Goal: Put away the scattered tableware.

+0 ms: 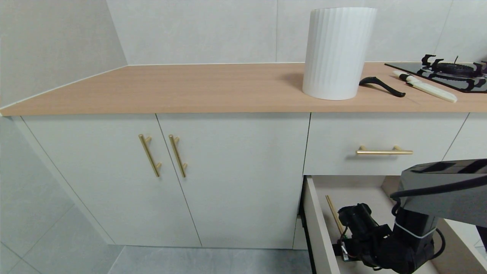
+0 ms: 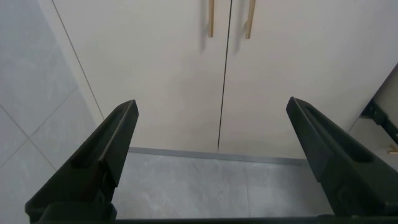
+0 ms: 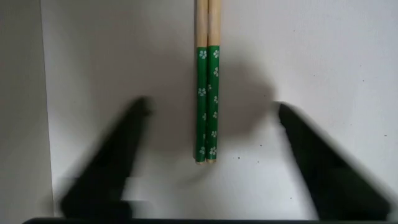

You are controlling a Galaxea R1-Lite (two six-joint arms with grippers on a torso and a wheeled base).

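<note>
A pair of wooden chopsticks with green flowered ends lies flat on the floor of the open lower drawer; in the head view the chopsticks rest near the drawer's left wall. My right gripper hangs open just above them, one finger on each side, not touching. From the head camera, that right gripper sits low inside the drawer. On the countertop lie a black-handled utensil and a white knife. My left gripper is open and empty, facing the cabinet doors low above the floor.
A tall white ribbed container stands on the wooden countertop beside the utensils. A gas stove is at the far right. A shut drawer with a gold handle sits above the open one. Two shut cabinet doors are to the left.
</note>
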